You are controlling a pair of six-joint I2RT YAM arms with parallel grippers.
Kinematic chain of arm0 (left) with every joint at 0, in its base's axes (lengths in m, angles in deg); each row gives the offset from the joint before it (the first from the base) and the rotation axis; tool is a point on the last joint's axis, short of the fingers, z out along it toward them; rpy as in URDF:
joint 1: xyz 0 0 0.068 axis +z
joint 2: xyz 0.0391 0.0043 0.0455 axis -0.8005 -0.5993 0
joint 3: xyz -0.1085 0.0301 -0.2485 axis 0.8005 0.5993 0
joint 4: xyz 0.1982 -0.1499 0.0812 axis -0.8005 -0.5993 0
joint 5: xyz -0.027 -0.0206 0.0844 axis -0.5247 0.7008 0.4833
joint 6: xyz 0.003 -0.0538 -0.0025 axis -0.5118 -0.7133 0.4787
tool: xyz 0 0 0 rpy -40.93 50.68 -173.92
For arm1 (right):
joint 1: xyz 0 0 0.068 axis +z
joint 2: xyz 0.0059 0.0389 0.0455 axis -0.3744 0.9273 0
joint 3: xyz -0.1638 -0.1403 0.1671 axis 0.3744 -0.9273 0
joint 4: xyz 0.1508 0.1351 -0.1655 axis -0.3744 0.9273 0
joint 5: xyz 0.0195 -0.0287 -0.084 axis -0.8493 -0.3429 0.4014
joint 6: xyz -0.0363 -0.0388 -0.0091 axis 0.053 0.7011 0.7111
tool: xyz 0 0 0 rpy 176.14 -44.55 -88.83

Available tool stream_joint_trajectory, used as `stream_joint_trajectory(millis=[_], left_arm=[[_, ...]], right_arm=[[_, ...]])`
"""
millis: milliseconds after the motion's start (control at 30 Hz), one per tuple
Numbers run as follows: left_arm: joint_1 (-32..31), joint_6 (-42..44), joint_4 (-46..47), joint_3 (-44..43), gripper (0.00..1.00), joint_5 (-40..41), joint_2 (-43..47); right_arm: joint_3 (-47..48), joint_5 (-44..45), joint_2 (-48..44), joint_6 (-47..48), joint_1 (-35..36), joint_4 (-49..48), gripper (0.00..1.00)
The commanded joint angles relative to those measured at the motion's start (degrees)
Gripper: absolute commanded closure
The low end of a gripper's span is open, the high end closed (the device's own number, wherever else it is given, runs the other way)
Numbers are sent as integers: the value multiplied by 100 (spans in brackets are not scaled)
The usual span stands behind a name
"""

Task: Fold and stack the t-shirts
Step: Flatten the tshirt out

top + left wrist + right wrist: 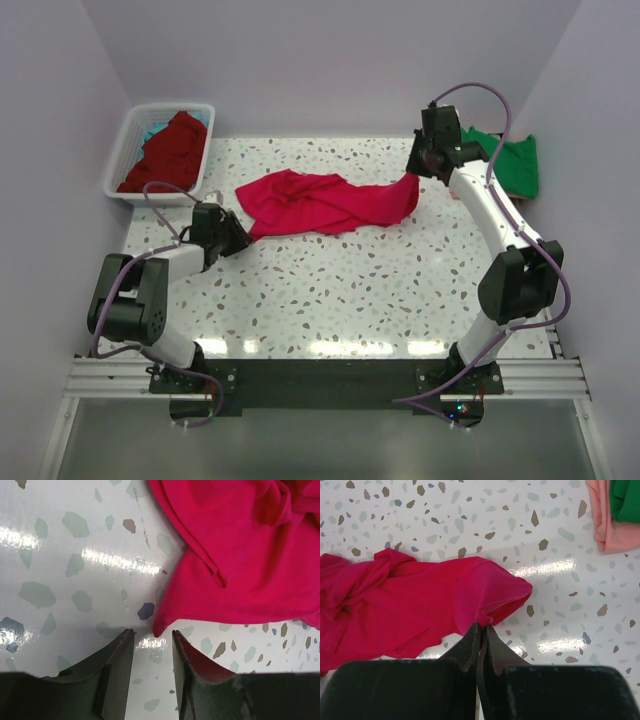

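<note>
1. Right gripper (481,626) is seen clamped on the crimson-pink t-shirt's (320,203) right edge.
2. Left gripper (153,632) fingers are held apart, just short of the shirt's left corner.
3. The t-shirt is laid crumpled nearer the tabletop's (330,300) far edge; speckled surface is seen toward the near edge.

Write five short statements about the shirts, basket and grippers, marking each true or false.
1. The right gripper is shut on the crimson-pink shirt. True.
2. The left gripper clamps that shirt. False: it is open, the shirt's corner just ahead of its tips.
3. The white basket is empty. False: it holds a dark red shirt over teal cloth.
4. A green shirt lies on a salmon-pink shirt. True.
5. The crimson-pink shirt lies neatly folded. False: it is crumpled.
</note>
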Motion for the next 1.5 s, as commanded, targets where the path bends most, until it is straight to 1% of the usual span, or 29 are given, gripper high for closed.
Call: stream_joint_trajectory(millis=[0, 233, 367, 533, 700, 733, 800, 833, 900, 933, 1067, 1133, 1167, 1200, 1233, 1267, 1300, 1333, 1367, 1433, 1467], left_arm=[[15, 185, 272, -354, 59, 11, -160], [15, 228, 404, -749, 59, -86, -573], [15, 264, 421, -803, 59, -165, -652], [-46, 325, 404, -890, 61, -209, -766], [-81, 387, 272, -1048, 73, -314, -828], [-90, 404, 246, -1066, 78, -332, -837], [-81, 439, 140, -1136, 84, -323, -820], [-81, 448, 44, -1171, 91, -297, -776], [-81, 501, -97, -1276, 98, -245, -714], [-81, 527, -254, -1312, 100, -114, -592], [-81, 677, -668, -1540, 100, 361, -126], [-81, 791, -913, -1821, 100, 624, 119], [-81, 852, -1202, -1961, 100, 678, 173], [-73, 1009, -1344, -2337, 100, 844, 191], [-64, 1080, -1815, -2593, 100, 1054, 148], [-55, 1142, -2081, -2883, 100, 1170, 95], [-55, 1282, -2284, -3390, 100, 1267, -1], [-55, 1344, -2547, -3604, 100, 1381, -19], [-46, 1414, -2654, -3963, 100, 1451, -37], [-20, 1476, -2768, -4273, 100, 1505, -20], [-11, 1494, -2830, -4622, 100, 1522, -20]], right_arm=[[177, 112, -85, 0, 15, -108, 100], [141, 139, -85, -27, 6, -108, 100], [150, 191, -112, -44, 15, -108, 100], [150, 218, -120, -88, 15, -108, 100], [133, 218, -147, -149, 15, -117, 100], [133, 218, -155, -150, 6, -126, 100], [106, 218, -173, -158, 15, -135, 100], [106, 209, -182, -158, 15, -143, 100], [89, 227, -208, -158, 6, -126, 100], [97, 244, -234, -167, 6, -126, 100], [203, 393, -331, -54, 15, -38, 100], [378, 559, -393, 26, 6, 41, 100], [457, 622, -445, 96, 6, 76, 100], [632, 666, -472, 140, -3, 120, 100], [729, 771, -481, 193, -12, 155, 100], [930, 832, -524, 280, -3, 181, 100], [1028, 885, -542, 333, -20, 199, 100], [1125, 938, -568, 377, -29, 208, 100], [1335, 947, -595, 456, -29, 208, 100], [1573, 1017, -586, 544, -56, 261, 100], [1826, 1087, -578, 632, -64, 296, 100]])
